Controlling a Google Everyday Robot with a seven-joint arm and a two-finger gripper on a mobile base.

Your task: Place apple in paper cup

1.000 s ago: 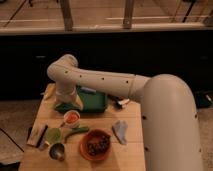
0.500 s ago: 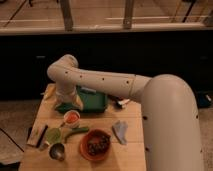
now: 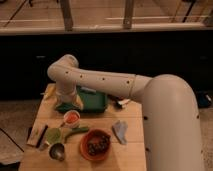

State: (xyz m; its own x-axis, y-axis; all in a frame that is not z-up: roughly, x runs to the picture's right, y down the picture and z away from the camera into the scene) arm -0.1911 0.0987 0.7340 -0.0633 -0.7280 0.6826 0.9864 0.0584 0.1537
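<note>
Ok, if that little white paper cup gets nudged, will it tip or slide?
The paper cup looks small and thin-walled, so probably light and likely to slide or tip. The orange thing inside may steady it somewhat. Squeezing would likely crush its walls. The pincer hangs just behind it, over the green tray.

no readable text, no labels, no numbers

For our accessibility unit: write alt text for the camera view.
A white robot arm bends over a wooden table, its claw high over the green tray, just behind a small paper cup holding something orange-red. An orange bowl, green cup and metal cup stand nearer.
</note>
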